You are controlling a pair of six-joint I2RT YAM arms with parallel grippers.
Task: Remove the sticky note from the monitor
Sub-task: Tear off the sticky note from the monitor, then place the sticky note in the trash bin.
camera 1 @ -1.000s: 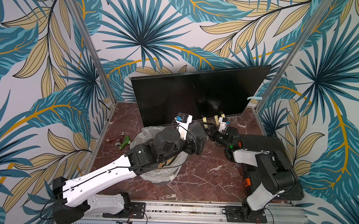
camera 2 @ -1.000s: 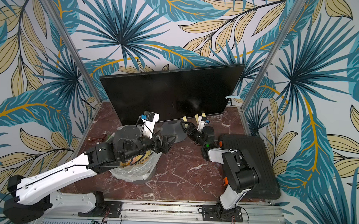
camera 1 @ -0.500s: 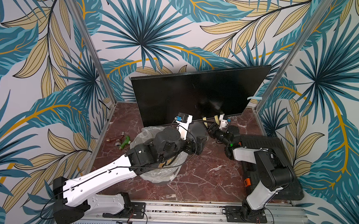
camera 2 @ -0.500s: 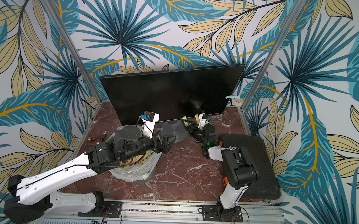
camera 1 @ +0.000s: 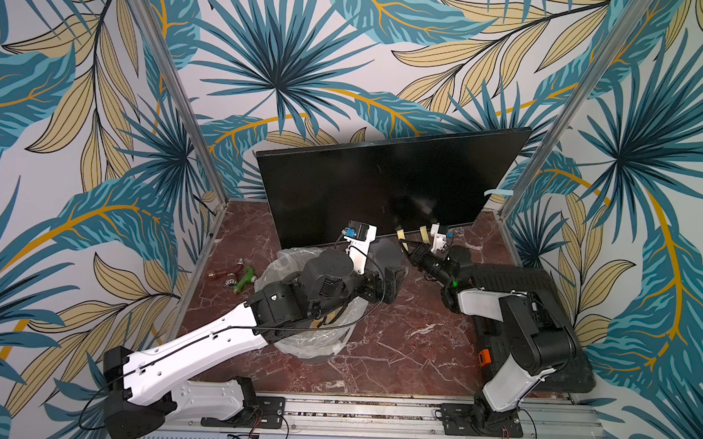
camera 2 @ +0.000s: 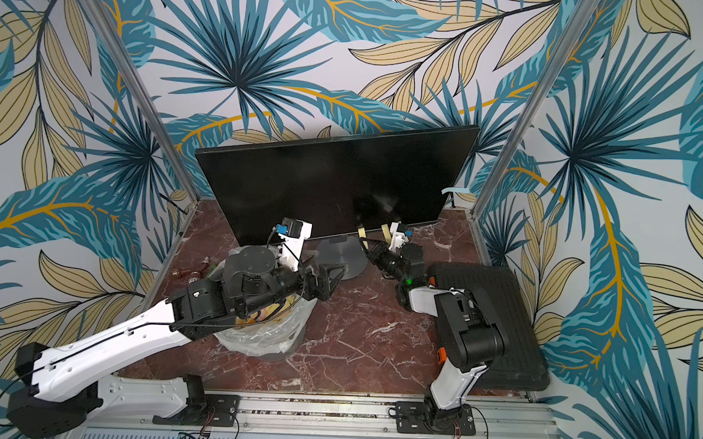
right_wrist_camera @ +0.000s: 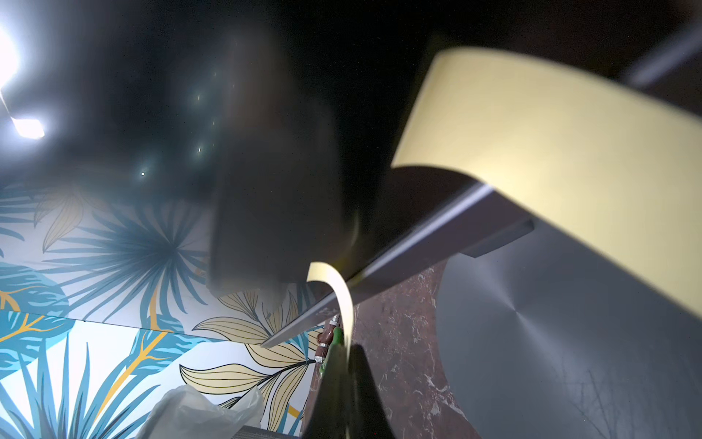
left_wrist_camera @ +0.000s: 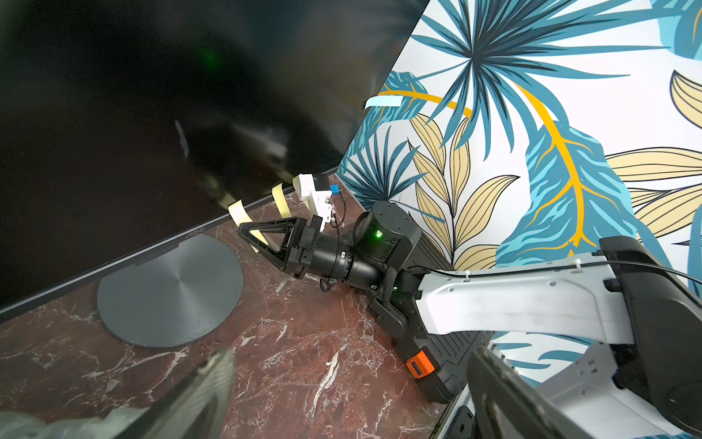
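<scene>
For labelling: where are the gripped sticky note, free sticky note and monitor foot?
gripped sticky note (left_wrist_camera: 238,212): left wrist view, upper end
free sticky note (left_wrist_camera: 280,199): left wrist view, middle
monitor foot (left_wrist_camera: 169,289): left wrist view, centre

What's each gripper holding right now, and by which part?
Right gripper pinches a yellow sticky note by its free lower end. Left gripper open, empty.

Monitor (camera 1: 375,189): wide flat panel with a dark glossy screen and thin black frame. It stood upright on a round grey disc foot (left_wrist_camera: 171,289) at the back of the counter (camera 1: 397,353), angled to the rear wall. Two pale yellow strips hung curling off its bottom edge. The sticky note (left_wrist_camera: 238,212) was pinched in the closed right claw (left_wrist_camera: 243,227). The second note (left_wrist_camera: 280,197) hung free just beside it.
</scene>
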